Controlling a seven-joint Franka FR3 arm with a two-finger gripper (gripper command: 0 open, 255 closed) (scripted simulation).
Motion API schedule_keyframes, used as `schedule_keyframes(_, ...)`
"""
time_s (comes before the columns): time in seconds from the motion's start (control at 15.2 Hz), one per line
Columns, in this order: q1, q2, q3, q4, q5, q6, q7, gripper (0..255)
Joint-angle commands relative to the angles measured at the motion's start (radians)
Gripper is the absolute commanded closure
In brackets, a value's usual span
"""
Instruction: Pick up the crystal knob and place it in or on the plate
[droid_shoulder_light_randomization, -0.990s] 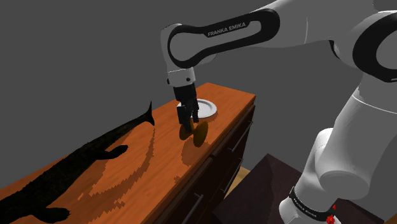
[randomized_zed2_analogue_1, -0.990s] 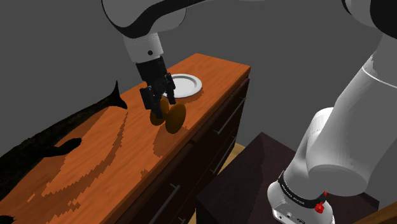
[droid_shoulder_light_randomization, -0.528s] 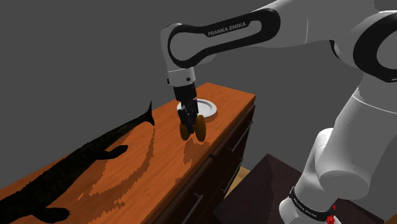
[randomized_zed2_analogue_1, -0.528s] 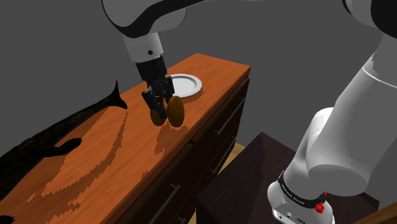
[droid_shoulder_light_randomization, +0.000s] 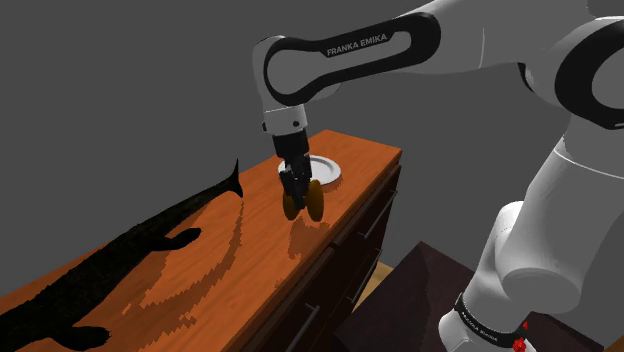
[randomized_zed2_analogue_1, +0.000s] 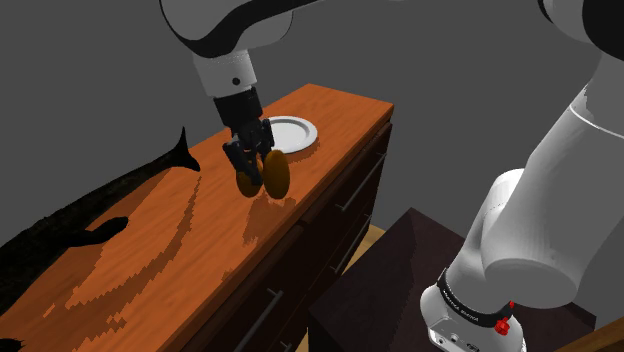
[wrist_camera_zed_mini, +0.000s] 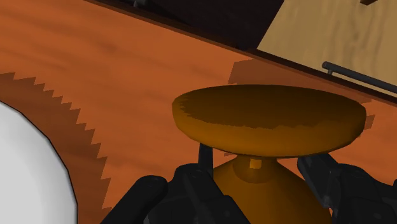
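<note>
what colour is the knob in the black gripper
Amber-brown; the round-headed knob shows best in the wrist view.

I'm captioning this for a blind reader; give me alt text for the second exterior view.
A black gripper on a white robot arm clasps a brown knob just above an orange wooden dresser top. A white plate sits just beyond it. A long black shape lies at the view's left.
</note>
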Motion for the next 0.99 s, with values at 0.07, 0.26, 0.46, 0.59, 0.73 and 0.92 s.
schedule_keyframes(0.07,0.000,-0.004,0.000,0.028,0.001,-0.033,0.004,255)
schedule_keyframes(0.26,-0.001,-0.007,-0.001,0.066,0.001,-0.073,0.008,255)
schedule_keyframes(0.46,-0.001,-0.008,-0.002,0.105,0.001,-0.113,0.012,255)
schedule_keyframes(0.59,-0.001,-0.007,-0.002,0.132,0.001,-0.140,0.014,255)
schedule_keyframes(0.73,-0.002,-0.006,-0.002,0.161,0.001,-0.166,0.017,255)
schedule_keyframes(0.92,-0.002,-0.002,-0.003,0.206,0.001,-0.207,0.022,255)
